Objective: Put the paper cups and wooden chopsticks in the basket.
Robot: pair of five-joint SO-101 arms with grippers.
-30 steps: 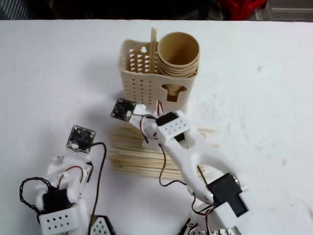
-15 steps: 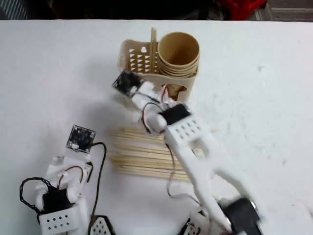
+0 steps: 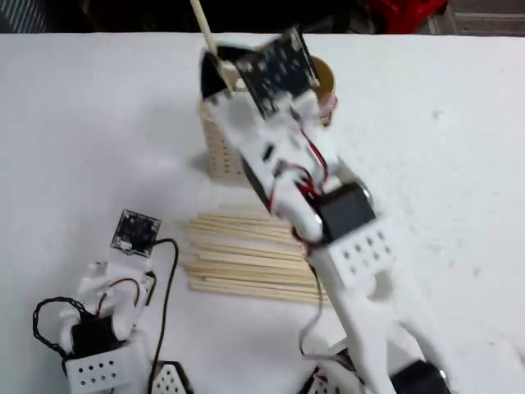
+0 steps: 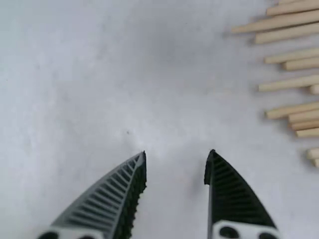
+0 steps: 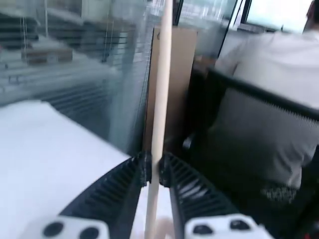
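wooden chopstick [image 5: 161, 74] clamped in the right hand [image 5: 154, 163].

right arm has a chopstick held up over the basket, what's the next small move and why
Probably lower the right arm a little so the chopstick goes down into the basket, then open. Its jaws are shut on the stick, which stands nearly upright over the basket, and more chopsticks wait on the table.
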